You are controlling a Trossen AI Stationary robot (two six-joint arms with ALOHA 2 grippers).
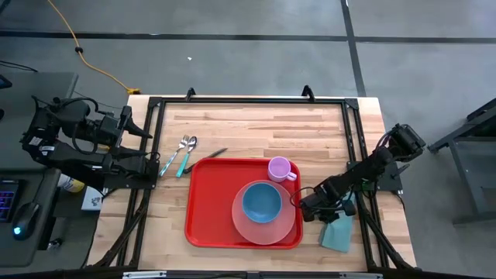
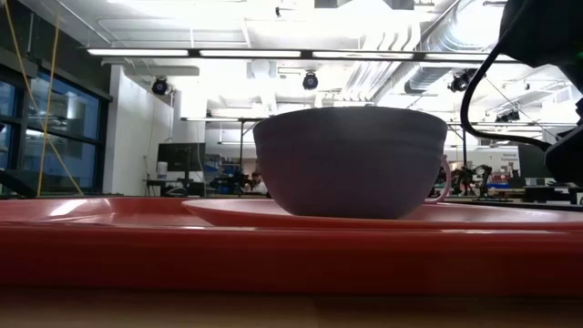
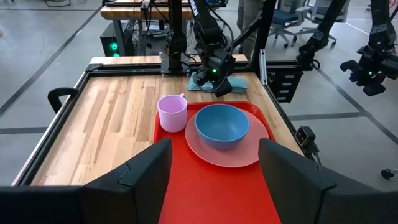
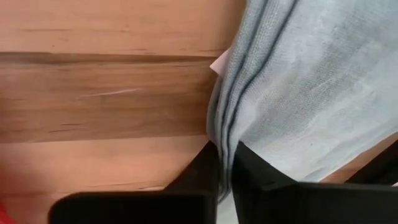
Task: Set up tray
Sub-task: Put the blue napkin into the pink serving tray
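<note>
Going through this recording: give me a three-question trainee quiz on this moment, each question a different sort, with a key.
1. True or false: the blue bowl sits on the pink plate.
2. The right hand is shut on: A) the cup, B) the grey-blue cloth, C) a spoon?
3. Fill in: the pink cup stands on the red ____.

Key: 1 true; 2 B; 3 tray.

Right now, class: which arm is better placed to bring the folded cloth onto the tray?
Right. Its gripper is shut on the cloth's edge beside the tray; the left gripper waits open at the table's far left edge.
</note>
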